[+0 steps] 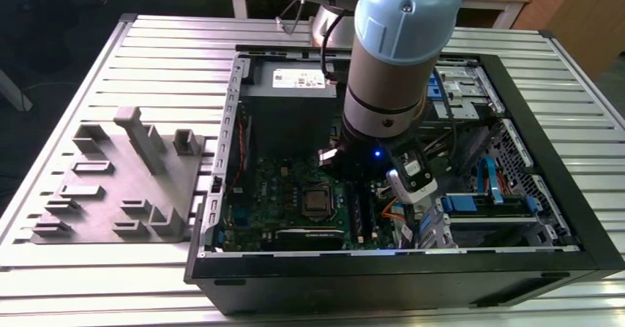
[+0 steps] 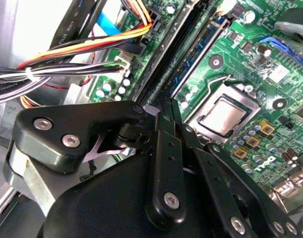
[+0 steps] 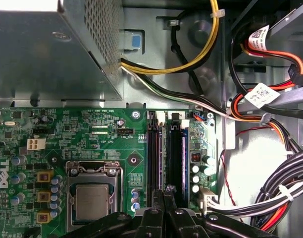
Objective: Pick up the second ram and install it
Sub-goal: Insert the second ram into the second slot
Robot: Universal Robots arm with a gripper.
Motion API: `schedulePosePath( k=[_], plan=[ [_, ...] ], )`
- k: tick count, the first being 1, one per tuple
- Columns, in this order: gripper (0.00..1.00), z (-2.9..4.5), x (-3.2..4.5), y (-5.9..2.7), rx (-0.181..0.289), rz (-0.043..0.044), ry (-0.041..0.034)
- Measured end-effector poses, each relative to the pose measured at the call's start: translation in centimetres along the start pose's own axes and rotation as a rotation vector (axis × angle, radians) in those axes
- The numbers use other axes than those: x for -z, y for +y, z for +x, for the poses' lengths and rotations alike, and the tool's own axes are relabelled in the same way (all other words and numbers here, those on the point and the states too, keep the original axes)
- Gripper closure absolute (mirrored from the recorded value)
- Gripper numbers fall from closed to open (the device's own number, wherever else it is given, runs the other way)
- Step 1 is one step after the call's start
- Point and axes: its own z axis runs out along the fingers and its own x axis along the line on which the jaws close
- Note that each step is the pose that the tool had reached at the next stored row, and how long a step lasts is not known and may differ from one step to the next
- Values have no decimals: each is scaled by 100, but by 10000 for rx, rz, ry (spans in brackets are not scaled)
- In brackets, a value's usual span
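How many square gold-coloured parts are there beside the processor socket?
3, in a row beside the processor socket: first gold part, middle gold part, last gold part. More may be hidden.

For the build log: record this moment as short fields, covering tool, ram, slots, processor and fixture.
tool: low over the motherboard inside the open computer case, fingers drawn together at the memory slots
second ram: thin dark edge runs up from the fingertips along a slot; seating cannot be told
processor socket: beside the slots, uncovered
grey fixture: on the table, at the exterior view's left of the case
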Motion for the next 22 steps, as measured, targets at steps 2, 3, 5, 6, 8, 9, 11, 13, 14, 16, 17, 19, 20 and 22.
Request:
schedulePosePath(
  k=[2,3,5,6,8,9,11,13,14,16,17,19,20,22],
  plan=[
    [92,0,0,0,1,-1,0],
    [92,0,-1,0,1,-1,-1],
    [91,0,-1,0,1,-2,-1],
    [85,0,-1,0,0,-2,-1],
    [85,0,-1,0,0,-3,-1],
    [78,0,-1,0,1,-3,-1],
    [78,0,-1,0,1,-2,-1],
    [78,-1,13,1,1,-1,0],
    [78,-1,31,2,0,-2,-1],
    [78,-3,82,5,0,-3,-1],
    [78,-5,110,7,1,-3,-3],
    [78,-7,173,11,2,-3,-8],
    [78,-10,229,14,2,-2,-14],
    [78,-11,264,16,1,-2,-18]
  ],
)
